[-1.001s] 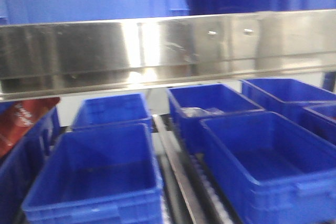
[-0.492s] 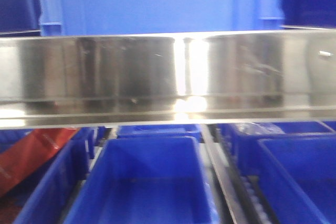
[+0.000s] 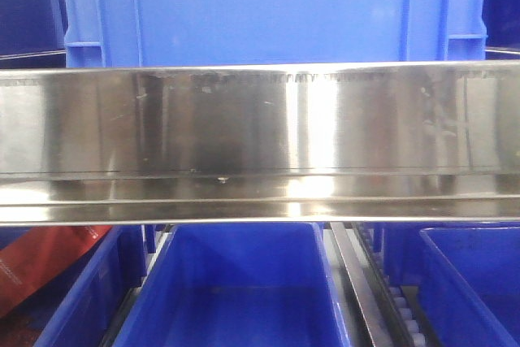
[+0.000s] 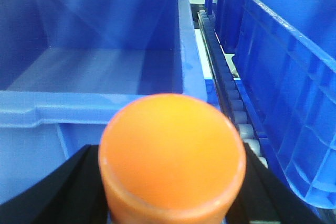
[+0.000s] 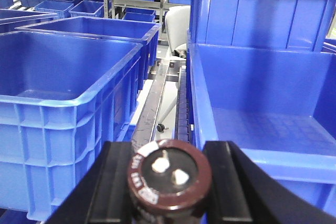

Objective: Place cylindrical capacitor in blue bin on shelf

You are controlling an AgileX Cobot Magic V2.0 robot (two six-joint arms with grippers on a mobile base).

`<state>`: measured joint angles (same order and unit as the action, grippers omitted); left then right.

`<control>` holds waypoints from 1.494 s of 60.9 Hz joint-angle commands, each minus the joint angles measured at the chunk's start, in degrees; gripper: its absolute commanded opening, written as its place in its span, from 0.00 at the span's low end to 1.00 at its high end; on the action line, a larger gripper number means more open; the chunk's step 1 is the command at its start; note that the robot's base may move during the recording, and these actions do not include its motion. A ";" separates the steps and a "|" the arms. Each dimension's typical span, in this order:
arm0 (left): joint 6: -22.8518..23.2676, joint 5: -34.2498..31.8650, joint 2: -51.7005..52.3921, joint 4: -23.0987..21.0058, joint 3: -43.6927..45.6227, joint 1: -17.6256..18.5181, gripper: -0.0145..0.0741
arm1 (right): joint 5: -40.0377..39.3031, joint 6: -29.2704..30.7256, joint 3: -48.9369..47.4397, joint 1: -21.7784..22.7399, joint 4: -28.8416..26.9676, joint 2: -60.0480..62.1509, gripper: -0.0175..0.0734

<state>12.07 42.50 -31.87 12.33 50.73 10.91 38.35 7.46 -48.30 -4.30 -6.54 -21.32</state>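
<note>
Warehouse racking fills every view, and more steel racks and blue totes recede along the top of the right wrist view.

Item 1, shelf (image 3: pixel 260 144): its stainless front rail crosses the middle of the front view from edge to edge. A pale blue crate (image 3: pixel 268 10) stands on the tier above, a centre blue bin (image 3: pixel 236 298) sits below, and a red object (image 3: pixel 41 266) shows at lower left.

Item 2, cylindrical capacitor (image 5: pixel 169 171): dark brown sleeve, two pale terminals facing the camera, bottom centre of the right wrist view. The right gripper (image 5: pixel 168 195) is clamped on it, one black finger on each side.

Item 3, left gripper (image 4: pixel 170 198): closed round an orange cylinder (image 4: pixel 172 150) at bottom centre of its view, in front of an open bin (image 4: pixel 94 51).

Item 4, ahead of the capacitor: left-hand blue bin (image 5: pixel 68 72), right-hand blue bin (image 5: pixel 262 124), and a roller track (image 5: pixel 157 98) between them. The capacitor lines up with the track and is over neither bin.

Step in hand, as you should read it: the carry to the shelf, with the release not yet made. Next you need to bring the part above one rim and over the bin floor, then open the fingers. You cannot tell which bin is meant.

Change against half a second ago: the rail sits lower in the front frame, more of the pale crate shows, less of the lower bins shows, and the blur has cleared.
</note>
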 commanded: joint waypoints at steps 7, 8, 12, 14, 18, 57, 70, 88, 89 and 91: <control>0.13 -1.49 0.24 0.07 -0.02 0.36 0.04 | -1.58 0.21 -0.04 -0.18 0.08 0.01 0.08; 0.13 -1.49 0.24 0.07 -0.02 0.36 0.04 | -1.58 0.21 -0.04 -0.18 0.08 0.01 0.08; 0.13 -1.49 0.24 0.07 -0.02 0.36 0.04 | -1.58 0.21 -0.04 -0.18 0.08 0.01 0.08; 0.13 -1.49 0.24 0.07 -0.02 0.36 0.04 | -1.58 0.21 -0.04 -0.18 0.08 0.01 0.08; 0.13 -1.49 0.24 0.07 -0.02 0.36 0.04 | -1.58 0.21 -0.04 -0.18 0.08 0.01 0.08; 0.13 -1.95 0.21 0.07 -0.02 0.36 0.04 | -1.58 0.21 -0.04 -0.18 0.08 0.01 0.08; -3.01 -3.17 -1.60 -1.85 1.32 0.36 0.04 | -1.74 0.21 -0.04 -0.21 0.08 0.01 0.08; -12.53 -3.17 -18.39 -6.72 17.42 12.51 0.04 | -3.54 0.21 -0.04 -0.21 -0.04 0.01 0.08; -12.53 -3.17 -18.97 -6.36 18.62 13.39 0.04 | -3.51 0.21 -0.04 -0.21 -0.04 0.01 0.08; -12.53 -3.17 -21.94 -5.55 21.72 15.56 0.04 | -3.25 0.21 -0.04 -0.21 -0.04 0.01 0.08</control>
<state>0.00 41.29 -48.59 5.89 66.65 21.79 36.51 7.46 -48.30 -4.30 -6.54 -21.32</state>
